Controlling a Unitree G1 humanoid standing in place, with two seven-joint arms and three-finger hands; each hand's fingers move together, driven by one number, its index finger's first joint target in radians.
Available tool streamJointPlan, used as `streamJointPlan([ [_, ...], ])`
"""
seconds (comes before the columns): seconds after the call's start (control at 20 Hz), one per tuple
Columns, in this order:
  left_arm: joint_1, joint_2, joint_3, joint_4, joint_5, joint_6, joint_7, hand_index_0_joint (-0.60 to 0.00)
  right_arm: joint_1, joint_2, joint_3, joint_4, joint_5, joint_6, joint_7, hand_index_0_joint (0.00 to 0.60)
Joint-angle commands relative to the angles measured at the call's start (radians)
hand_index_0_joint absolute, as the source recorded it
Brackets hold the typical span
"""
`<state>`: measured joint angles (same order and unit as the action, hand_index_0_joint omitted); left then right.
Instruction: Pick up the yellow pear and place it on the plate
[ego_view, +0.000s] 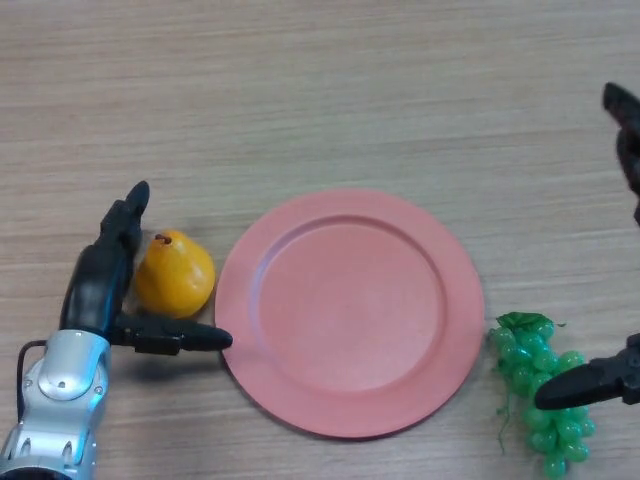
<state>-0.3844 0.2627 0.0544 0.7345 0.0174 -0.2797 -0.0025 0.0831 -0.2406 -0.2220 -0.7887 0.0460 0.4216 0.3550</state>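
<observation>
A yellow pear (175, 275) lies on the wooden table just left of a round pink plate (350, 310). My left hand (98, 290) is at the pear's left side. Its fingers reach up along the pear's far-left side and its thumb (180, 338) lies straight under the pear's near side, so the pear sits in the open gap between them. The fingers are straight, not curled round the fruit. My right hand (600, 380) shows at the right edge, idle, with one finger over a bunch of green grapes (535, 385).
The grapes lie on the table just right of the plate's near-right rim. The wooden table (320, 90) stretches bare behind the plate.
</observation>
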Motion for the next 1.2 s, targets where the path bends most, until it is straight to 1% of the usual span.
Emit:
streamJointPlan([
  [0.05,-0.053,0.023,0.018,-0.017,-0.047,-0.151,-0.035,-0.582,-0.018,-0.02,-0.036,-0.061,0.007,-0.112,-0.019,0.0],
  [0.1,-0.047,0.019,0.016,-0.029,-0.06,-0.132,-0.056,-0.6,-0.024,-0.023,-0.031,-0.067,-0.01,-0.107,-0.022,0.0],
  [0.15,-0.048,0.019,0.014,-0.03,-0.053,-0.133,-0.055,-0.6,-0.026,-0.021,-0.026,-0.071,-0.014,-0.099,-0.025,0.0],
  [0.3,-0.022,0.024,0.024,-0.1,-0.075,-0.124,-0.087,-0.6,-0.026,-0.018,-0.012,-0.074,-0.035,-0.102,-0.027,0.0],
  [0.45,0.025,0.032,0.042,-0.248,-0.102,-0.164,-0.067,-0.6,-0.024,-0.02,-0.02,-0.08,-0.034,-0.1,-0.018,0.0],
  [0.55,0.062,0.02,0.036,-0.354,-0.1,-0.185,-0.046,-0.6,-0.021,-0.021,-0.035,-0.077,-0.034,-0.105,-0.014,0.0],
  [0.6,0.077,0.014,0.026,-0.417,-0.089,-0.16,-0.036,-0.6,-0.023,-0.023,-0.042,-0.073,-0.043,-0.12,-0.013,0.0],
  [0.65,0.089,0.004,0.01,-0.464,-0.079,-0.136,-0.04,-0.6,-0.019,-0.018,-0.047,-0.069,-0.039,-0.13,-0.013,0.0],
  [0.7,0.101,-0.014,-0.016,-0.507,-0.056,-0.111,-0.05,-0.6,-0.013,-0.017,-0.053,-0.068,-0.035,-0.132,-0.008,0.0],
  [0.75,0.108,-0.028,-0.042,-0.538,-0.034,-0.089,-0.071,-0.6,-0.013,-0.018,-0.066,-0.075,-0.023,-0.125,-0.003,0.0],
  [0.8,0.11,-0.052,-0.07,-0.551,-0.007,-0.077,-0.084,-0.6,-0.009,-0.017,-0.072,-0.077,-0.018,-0.127,0.0,0.0],
  [0.85,0.105,-0.06,-0.1,-0.539,0.009,-0.081,-0.064,-0.6,-0.012,-0.018,-0.072,-0.075,-0.019,-0.128,0.001,0.0],
  [0.9,0.093,-0.068,-0.13,-0.526,0.01,-0.094,-0.028,-0.6,-0.008,-0.019,-0.077,-0.074,-0.018,-0.134,0.007,0.0],
  [1.05,0.051,-0.072,-0.221,-0.416,0.052,-0.174,0.069,-0.6,0.003,-0.011,-0.087,-0.063,-0.019,-0.161,0.005,0.0],
  [1.15,0.016,-0.073,-0.268,-0.333,0.012,-0.206,0.109,-0.6,0.0,-0.015,-0.095,-0.058,-0.022,-0.173,0.004,0.0],
  [1.2,0.004,-0.073,-0.29,-0.308,-0.027,-0.204,0.107,-0.6,-0.003,-0.015,-0.094,-0.051,-0.027,-0.182,0.001,0.0],
])
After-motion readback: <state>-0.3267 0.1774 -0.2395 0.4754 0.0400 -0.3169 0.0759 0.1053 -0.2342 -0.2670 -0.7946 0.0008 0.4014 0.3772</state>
